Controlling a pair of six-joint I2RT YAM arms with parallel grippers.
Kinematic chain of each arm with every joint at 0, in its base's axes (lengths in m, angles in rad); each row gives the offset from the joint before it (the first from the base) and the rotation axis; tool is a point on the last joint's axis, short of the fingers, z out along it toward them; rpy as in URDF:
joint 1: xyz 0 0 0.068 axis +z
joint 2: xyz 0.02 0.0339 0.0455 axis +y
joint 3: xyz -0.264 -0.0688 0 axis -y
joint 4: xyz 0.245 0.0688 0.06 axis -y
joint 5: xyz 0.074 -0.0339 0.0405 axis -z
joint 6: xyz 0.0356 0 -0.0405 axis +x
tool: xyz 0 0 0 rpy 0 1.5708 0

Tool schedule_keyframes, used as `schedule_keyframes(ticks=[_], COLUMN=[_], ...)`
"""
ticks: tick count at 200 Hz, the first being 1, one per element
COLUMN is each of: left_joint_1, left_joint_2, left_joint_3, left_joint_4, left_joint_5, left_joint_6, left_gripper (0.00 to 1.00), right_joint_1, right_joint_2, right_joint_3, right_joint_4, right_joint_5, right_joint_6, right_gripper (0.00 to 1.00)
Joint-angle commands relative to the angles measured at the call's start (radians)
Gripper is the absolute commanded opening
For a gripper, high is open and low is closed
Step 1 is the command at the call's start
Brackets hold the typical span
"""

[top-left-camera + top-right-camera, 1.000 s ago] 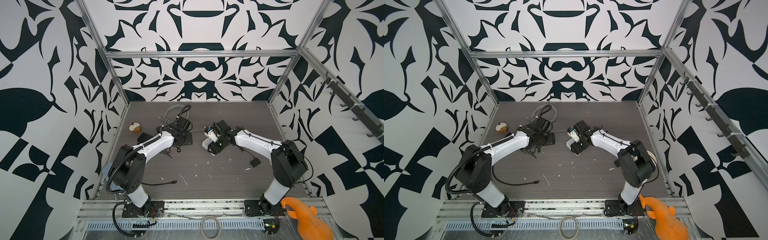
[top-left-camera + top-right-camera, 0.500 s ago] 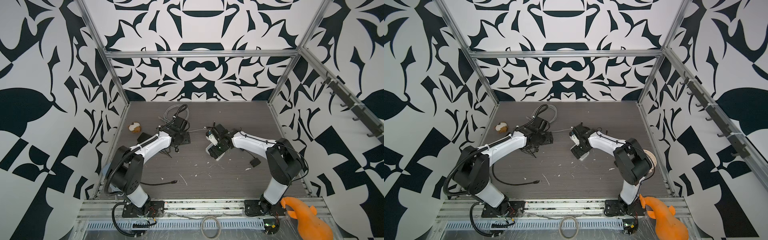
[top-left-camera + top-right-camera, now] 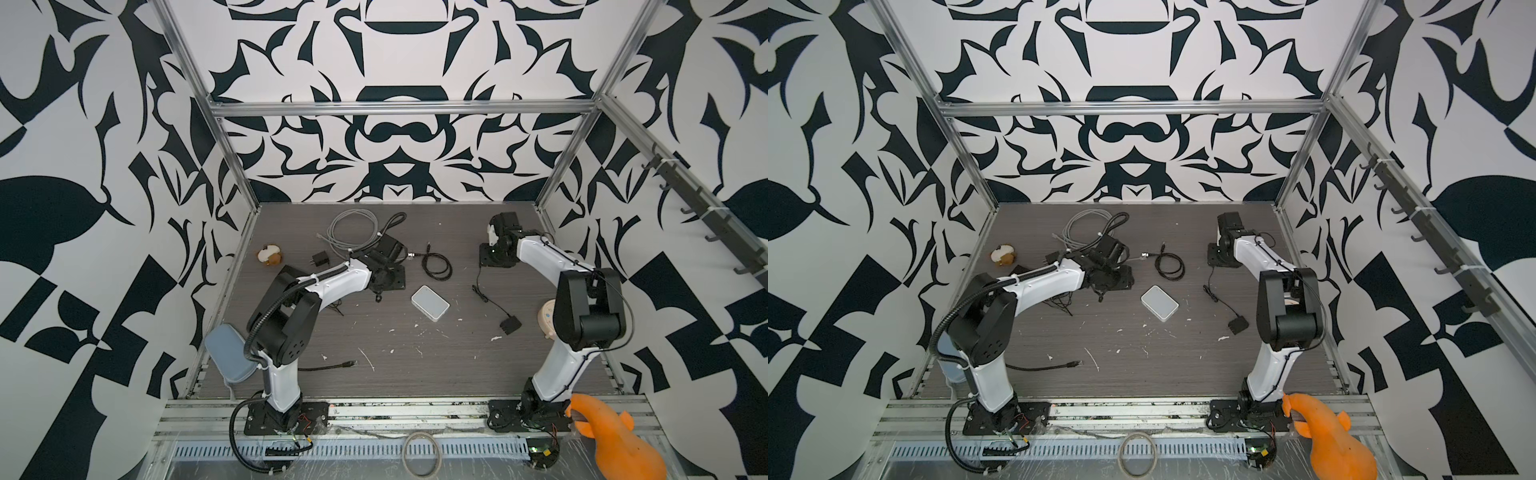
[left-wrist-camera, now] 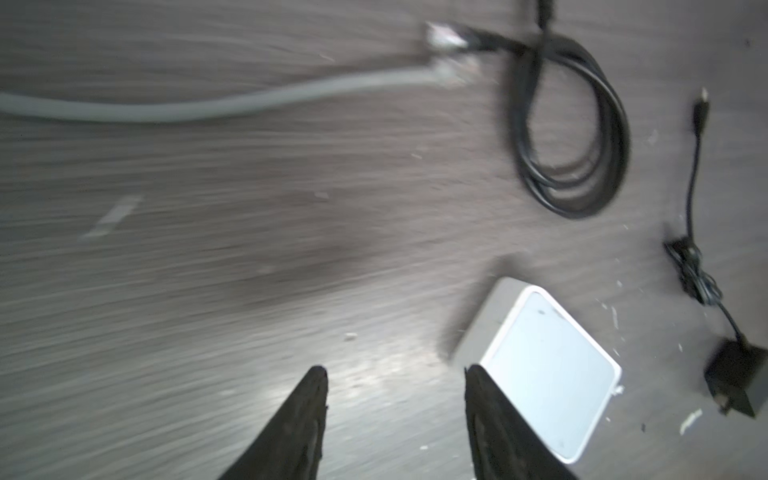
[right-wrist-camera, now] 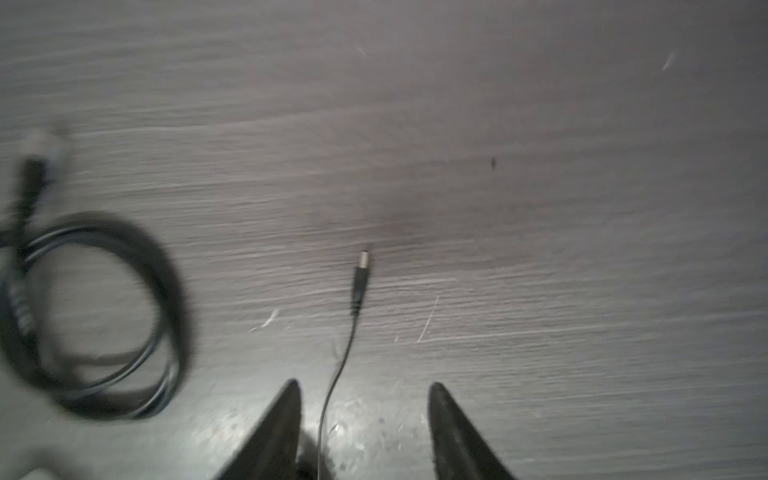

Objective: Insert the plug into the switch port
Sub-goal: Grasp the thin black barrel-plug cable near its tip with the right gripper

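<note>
Closing now, your right gripper (image 5: pixel 361 384), parted and empty like the left gripper (image 4: pixel 395 370), is above thin cord (image 5: pixel 350 336), missing the plug (image 5: pixel 361 266).

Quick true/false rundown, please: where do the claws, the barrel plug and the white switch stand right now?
1. The right claw grips the small black barrel plug. False: its jaws stand open and the plug lies on the grey wood-grain table ahead of them.
2. The flat white rectangular switch box lies on the table between the two arms. True.
3. The left claw is shut on the grey round cable. False: it is open and empty; that cable lies on the table.
4. The black square power adapter lies apart from the switch box. True.
5. A cable is plugged into the switch box. False: none reaches it.
</note>
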Motion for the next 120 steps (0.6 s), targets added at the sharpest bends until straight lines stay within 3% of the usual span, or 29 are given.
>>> schedule_keyframes(ticks=[1, 28, 69, 120], left_joint_1=[-0.011, -0.011, -0.011, 0.002], left_joint_2=[0.037, 0.048, 0.055, 0.022], left_joint_3=[0.039, 0.046, 0.060, 0.050], left_joint_4=[-0.010, -0.016, -0.038, -0.051], left_joint_5=[0.016, 0.012, 0.003, -0.010], left_joint_6=[-0.001, -0.003, 0.011, 0.029], left_gripper=[0.56, 0.56, 0.56, 0.56], right_joint_1=[0.000, -0.002, -0.002, 0.000], right_joint_2=[0.045, 0.100, 0.153, 0.130], right_joint_3=[0.055, 0.077, 0.096, 0.086], right_joint_4=[0.028, 0.043, 0.043, 0.011], right_joint_5=[-0.048, -0.052, -0.070, -0.084], right_joint_6=[0.018, 0.025, 0.032, -0.012], right_gripper=[0.42, 0.41, 0.29, 0.04])
